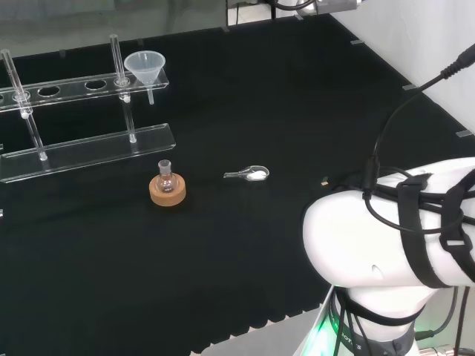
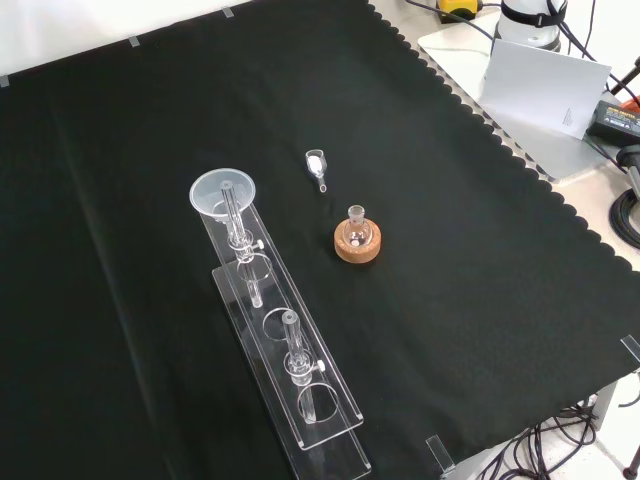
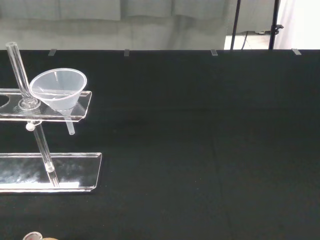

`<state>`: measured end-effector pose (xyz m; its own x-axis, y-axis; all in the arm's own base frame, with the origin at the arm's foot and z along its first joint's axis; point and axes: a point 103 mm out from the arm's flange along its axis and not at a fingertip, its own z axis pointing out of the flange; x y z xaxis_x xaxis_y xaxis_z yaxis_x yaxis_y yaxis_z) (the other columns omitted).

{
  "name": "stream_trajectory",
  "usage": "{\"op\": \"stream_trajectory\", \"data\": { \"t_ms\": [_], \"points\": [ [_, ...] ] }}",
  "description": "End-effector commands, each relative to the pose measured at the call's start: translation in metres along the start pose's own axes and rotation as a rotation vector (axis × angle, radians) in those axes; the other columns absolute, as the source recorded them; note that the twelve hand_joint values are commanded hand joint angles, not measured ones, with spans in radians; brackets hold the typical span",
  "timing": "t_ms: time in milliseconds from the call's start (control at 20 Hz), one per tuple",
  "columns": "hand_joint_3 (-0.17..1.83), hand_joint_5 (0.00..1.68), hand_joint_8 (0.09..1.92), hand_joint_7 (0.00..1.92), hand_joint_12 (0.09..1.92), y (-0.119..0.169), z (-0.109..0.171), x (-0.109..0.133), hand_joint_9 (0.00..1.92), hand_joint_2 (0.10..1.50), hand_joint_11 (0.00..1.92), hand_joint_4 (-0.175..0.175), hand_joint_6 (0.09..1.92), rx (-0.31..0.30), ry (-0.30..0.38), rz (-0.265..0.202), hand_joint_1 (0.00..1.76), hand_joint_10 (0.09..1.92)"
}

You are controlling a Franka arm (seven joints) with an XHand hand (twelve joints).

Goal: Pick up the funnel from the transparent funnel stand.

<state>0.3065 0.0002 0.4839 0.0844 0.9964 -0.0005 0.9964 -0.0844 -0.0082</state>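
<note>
sitting place of the funnel: the funnel (image 1: 145, 65) rests in the end hole of the clear stand's top shelf, in the upper left of the head view. its thin stem hangs down through the hole.
funnel stand: the clear funnel stand (image 1: 89, 152) fills the left side of the head view. it has a flat base, a top shelf with round holes, and upright clear rods.
flask: a small round flask (image 1: 165, 178) stands upright in a cork ring (image 1: 168, 192), just below the stand's base in the head view, left of the middle.
scoop: a little clear scoop (image 1: 251, 174) with white powder in it lies on the black cloth (image 1: 245, 267), near the middle of the head view and to the right of the flask.
arm: big white links of the arm (image 1: 393, 230) fill the lower right of the head view.
front view: the funnel (image 2: 224, 193) sits at the upper end of the stand (image 2: 290, 370), left of the middle. the scoop (image 2: 316, 164) and the flask on its cork ring (image 2: 357, 245) are to its right, apart from the stand.
wrist view: the funnel (image 3: 59, 89) is in the upper left of the frame, on the shelf's end.
hand: i cannot tell if it is open or closed.
</note>
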Motion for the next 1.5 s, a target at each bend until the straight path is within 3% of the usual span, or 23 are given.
{"op": "stream_trajectory", "data": {
  "t_ms": [50, 300, 600, 950, 1200, 1350, 1500],
  "points": [
    [0.36, 0.00, 0.09, 0.00, 0.09, 0.003, 0.000, 0.001, 0.00, 0.49, 0.00, 0.077, 0.09, -0.009, -0.011, -0.003, 0.14, 0.09],
    [0.18, 0.00, 0.09, 0.00, 0.09, 0.017, -0.002, 0.002, 0.00, 0.57, 0.00, 0.077, 0.09, -0.021, -0.023, -0.016, 0.14, 0.09],
    [0.15, 0.00, 0.09, 0.00, 0.09, 0.041, 0.000, 0.003, 0.00, 0.58, 0.00, 0.074, 0.09, -0.045, -0.016, -0.058, 0.16, 0.09],
    [0.14, 0.00, 0.09, 0.00, 0.09, 0.085, 0.010, 0.008, 0.00, 0.60, 0.00, 0.068, 0.09, -0.026, -0.014, -0.129, 0.19, 0.09],
    [0.14, 0.00, 0.09, 0.00, 0.09, 0.116, 0.022, 0.024, 0.00, 0.60, 0.00, 0.064, 0.09, -0.002, -0.026, -0.174, 0.21, 0.09],
    [0.13, 0.00, 0.09, 0.00, 0.09, 0.133, 0.027, 0.041, 0.00, 0.61, 0.00, 0.060, 0.09, -0.034, -0.065, -0.185, 0.22, 0.09],
    [0.12, 0.00, 0.09, 0.00, 0.09, 0.151, 0.034, 0.062, 0.00, 0.60, 0.00, 0.052, 0.09, -0.025, -0.053, -0.195, 0.27, 0.09]
  ]
}}
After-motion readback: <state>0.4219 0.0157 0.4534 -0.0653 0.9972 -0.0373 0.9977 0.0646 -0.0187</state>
